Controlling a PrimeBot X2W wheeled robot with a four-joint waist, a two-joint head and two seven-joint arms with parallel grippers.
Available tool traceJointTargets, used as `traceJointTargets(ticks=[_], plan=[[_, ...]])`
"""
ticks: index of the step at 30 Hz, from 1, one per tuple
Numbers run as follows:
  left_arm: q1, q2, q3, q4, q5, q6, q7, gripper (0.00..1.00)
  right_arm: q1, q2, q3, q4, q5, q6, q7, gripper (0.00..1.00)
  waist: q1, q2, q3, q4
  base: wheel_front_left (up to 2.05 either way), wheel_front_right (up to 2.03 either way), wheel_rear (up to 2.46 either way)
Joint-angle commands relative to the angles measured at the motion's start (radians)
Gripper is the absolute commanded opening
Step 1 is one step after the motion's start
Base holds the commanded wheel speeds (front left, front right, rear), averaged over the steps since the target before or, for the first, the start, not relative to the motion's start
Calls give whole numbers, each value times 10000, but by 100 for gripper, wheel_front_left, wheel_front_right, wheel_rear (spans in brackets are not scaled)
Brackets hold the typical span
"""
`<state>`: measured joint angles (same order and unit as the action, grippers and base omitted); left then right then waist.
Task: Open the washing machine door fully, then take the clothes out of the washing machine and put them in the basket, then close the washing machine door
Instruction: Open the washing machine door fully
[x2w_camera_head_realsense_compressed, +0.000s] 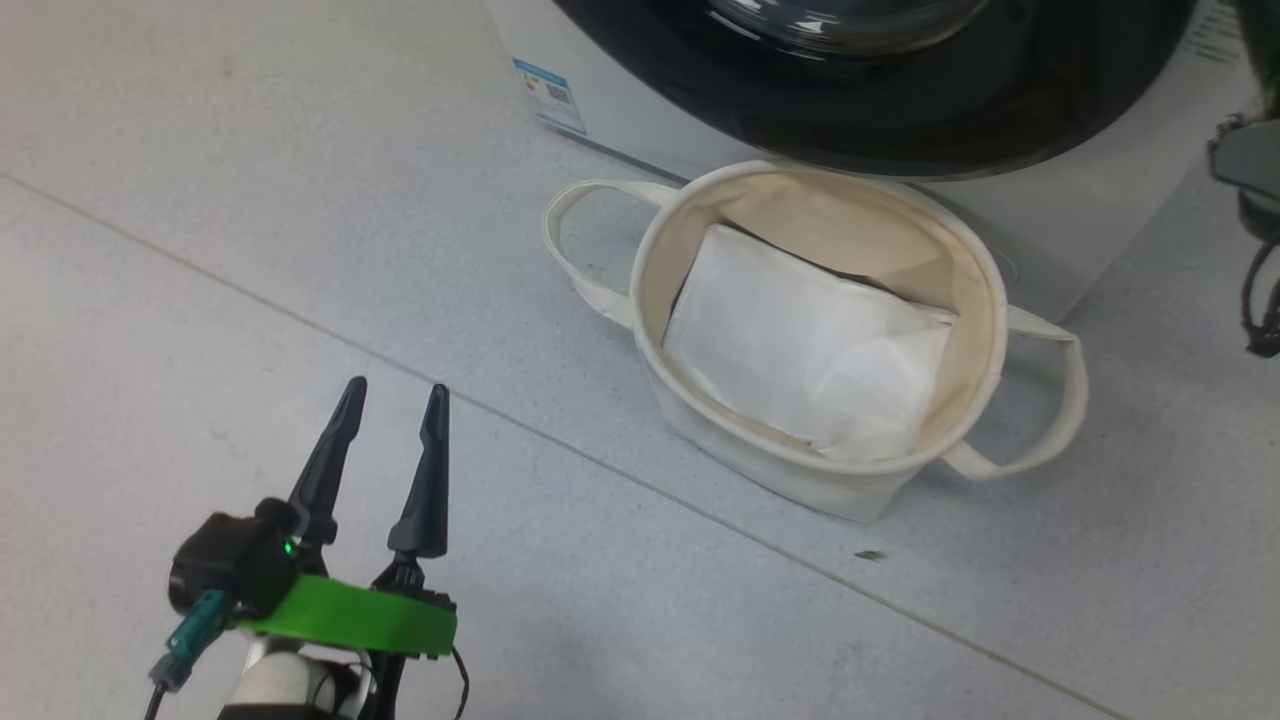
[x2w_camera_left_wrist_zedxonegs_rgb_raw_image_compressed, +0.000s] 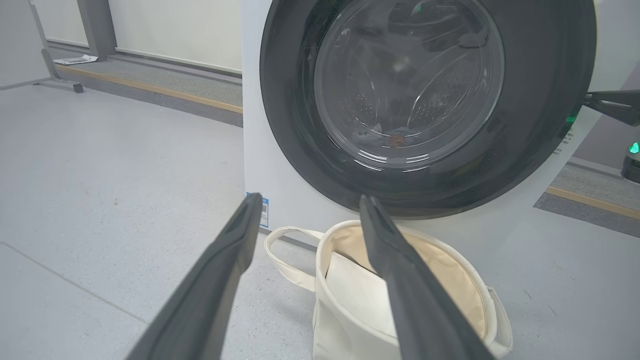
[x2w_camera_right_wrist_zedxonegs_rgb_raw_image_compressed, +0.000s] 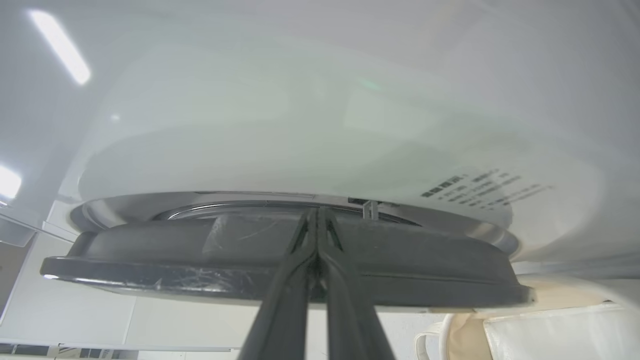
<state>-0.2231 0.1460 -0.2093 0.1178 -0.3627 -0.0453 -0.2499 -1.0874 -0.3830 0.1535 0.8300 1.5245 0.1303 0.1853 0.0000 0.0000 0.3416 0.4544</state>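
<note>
From my seat, the left gripper (x2w_camera_head_realsense_compressed: 397, 390) hangs over the grey floor (x2w_camera_head_realsense_compressed: 250, 220) with its two dark fingers spread wide and nothing between them, well to the left of the basket (x2w_camera_head_realsense_compressed: 645, 300). The basket stands on the floor just in front of the washing machine (x2w_camera_left_wrist_zedxonegs_rgb_raw_image_compressed: 255, 150), right below the washing machine door (x2w_camera_left_wrist_zedxonegs_rgb_raw_image_compressed: 530, 130), and a flat white sheet (x2w_camera_head_realsense_compressed: 800, 350) lies inside it. On the right wrist view the right gripper (x2w_camera_right_wrist_zedxonegs_rgb_raw_image_compressed: 318, 211) has its fingers pressed tight together, empty, with the tips at the edge of the door's black rim by the white front (I cannot tell whether they touch it). The door stands slightly ajar from the machine, its glass dome facing out. Low behind the glass I see a small pale and orange-brown patch (x2w_camera_left_wrist_zedxonegs_rgb_raw_image_compressed: 394, 140), too small for me to say it is the clothes. A blue label (x2w_camera_head_realsense_compressed: 550, 95) sits on the machine's lower left corner.
</note>
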Motion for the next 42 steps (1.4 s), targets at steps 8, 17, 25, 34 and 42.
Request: traceJointTargets(ticks=[8,17,25,34,42], plan=[[68,107,425,-260,119,-85,-118,100,-946,-79,199,329,46,4,597,0,0,0,250,213,0,0,0],[54,-94,534,-156,155,-142,-118,100,-921,461,904,764,43,4,2097,0,0,0,177,-108,0,0,0],[233,-88,603,12,294,-192,-118,100,-134,874,1925,-127,-415,4,2989,0,0,0,-390,-791,0,0,0],[696,45,727,327,203,-103,-99,100,1605,1655,2754,-1833,-493,4,3193,0,0,0,-1434,-1163,0,0,0],[981,111,663,464,131,5,168,100,2796,2702,3320,-2374,-303,4,3017,0,0,0,-2268,-836,0,0,0]])
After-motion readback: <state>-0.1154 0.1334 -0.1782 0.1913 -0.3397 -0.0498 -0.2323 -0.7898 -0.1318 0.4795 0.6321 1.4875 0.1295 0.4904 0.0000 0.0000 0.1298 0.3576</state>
